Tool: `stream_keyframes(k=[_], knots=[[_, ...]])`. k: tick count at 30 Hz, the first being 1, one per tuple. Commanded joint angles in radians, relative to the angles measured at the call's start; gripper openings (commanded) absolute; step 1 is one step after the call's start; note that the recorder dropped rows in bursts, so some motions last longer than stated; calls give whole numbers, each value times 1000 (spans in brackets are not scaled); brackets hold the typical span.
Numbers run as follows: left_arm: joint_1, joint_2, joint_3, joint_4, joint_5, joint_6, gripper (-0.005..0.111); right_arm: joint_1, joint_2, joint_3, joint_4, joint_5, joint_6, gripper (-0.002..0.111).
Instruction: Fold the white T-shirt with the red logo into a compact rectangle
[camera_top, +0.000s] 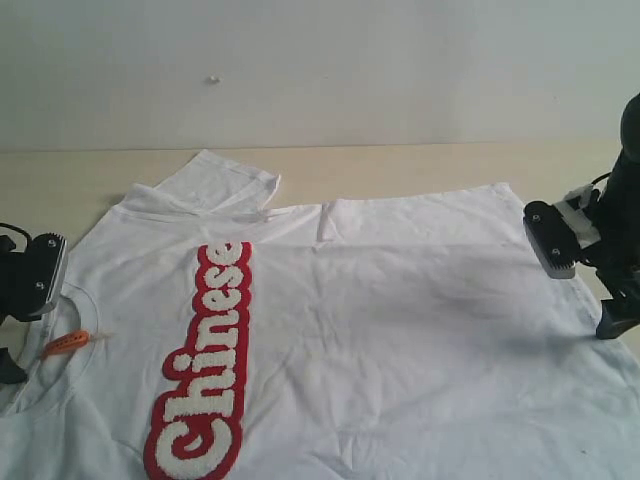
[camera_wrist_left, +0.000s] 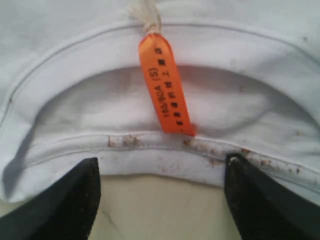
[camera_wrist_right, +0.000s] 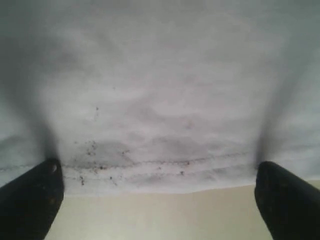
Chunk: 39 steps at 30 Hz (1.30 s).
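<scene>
- The T-shirt (camera_top: 400, 320) lies flat, front up, across the table (camera_top: 400, 160) and fills most of the exterior view. Its collar is at the left edge of the frame and its hem at the right.
- The logo (camera_top: 205, 370) runs from the bottom left up toward centre left.
- Left gripper (camera_wrist_left: 160, 200): jaws apart, holding nothing, tips at the collar (camera_wrist_left: 150, 145) edge, just beside the orange tag (camera_wrist_left: 165, 85).
- Right gripper (camera_wrist_right: 160, 205): jaws spread wide, holding nothing, with the hem (camera_wrist_right: 150, 170) edge between the tips.
- Risk: a shallow bite at the collar would likely catch only one layer, so the other layer would lag and bunch.
- Risk: the tag could get pinched with the cloth and pull the neckline crooked.
- Risk: the hem seam lies close to the table, so the right fingers may scrape past it and close on nothing.
- Risk: if the two ends rise unevenly, the fold line would skew and the rectangle would come out lopsided.
- Risk: the sleeve (camera_top: 220, 180), sticking out at the upper left, could flop over when the cloth is dragged.
- Risk: the thick logo probably resists creasing, so a fold across it may spring open.
</scene>
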Motion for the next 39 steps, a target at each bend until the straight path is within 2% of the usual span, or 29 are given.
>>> stream_keyframes(k=[1, 5, 10, 15, 21, 25, 28, 32, 36, 39], knots=[[-6, 59, 25, -4, -63, -3, 69, -2, 24, 5, -8, -17, -18, 105], [-6, 59, 25, -4, -65, -1, 69, -2, 24, 5, -8, -52, -59, 105], [-6, 59, 25, -4, -72, -1, 69, -2, 24, 5, -8, -194, -61, 105], [-6, 59, 25, -4, -72, -1, 69, -2, 24, 5, 37, -234, -7, 105], [-6, 59, 25, -4, -81, -1, 69, -2, 32, 5, 20, -121, -15, 105], [-6, 59, 25, -4, -95, -1, 69, -2, 70, 5, -29, 110, -287, 105], [-6, 59, 25, -4, -95, -1, 69, -2, 97, 5, -41, 82, -225, 105], [-6, 59, 25, -4, -92, -1, 69, -2, 103, 5, -22, -29, -32, 105], [-6, 59, 25, -4, -84, -1, 69, -2, 84, 5, -22, 36, -148, 105], [-6, 59, 25, -4, -60, 18, 69, -2, 86, 5, -17, 33, -76, 105]])
